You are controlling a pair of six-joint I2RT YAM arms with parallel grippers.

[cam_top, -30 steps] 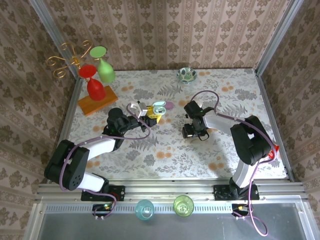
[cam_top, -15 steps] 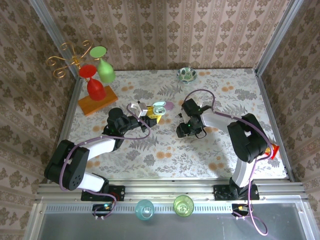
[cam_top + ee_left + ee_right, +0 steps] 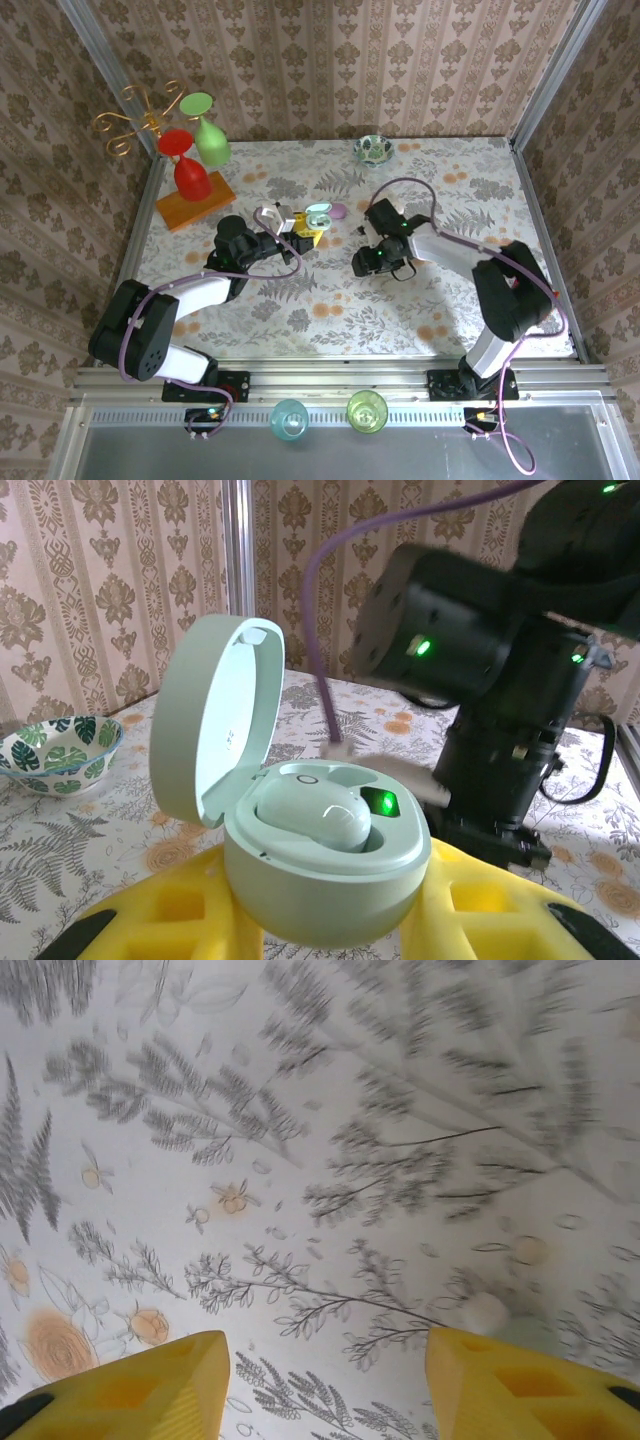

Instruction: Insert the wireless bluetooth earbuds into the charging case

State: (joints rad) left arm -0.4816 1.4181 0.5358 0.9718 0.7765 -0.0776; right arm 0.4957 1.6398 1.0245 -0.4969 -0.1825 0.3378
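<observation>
Right gripper (image 3: 366, 263) nearer glossy mint case (image 3: 325, 872)

- No words, numbers or brand names are showing clearly enough to read.
- A small ring mark (image 3: 305, 777) is showing inside the open mint-green charging case (image 3: 320, 875), near its hinge, but it is not spelling anything.

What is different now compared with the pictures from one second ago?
The right gripper shifted a little to the left, toward the charging case, and its elbow swung toward the near right corner. Its jaws stand open, holding nothing. The left gripper stayed put, clamped on the open case. Nothing else moved.
</observation>
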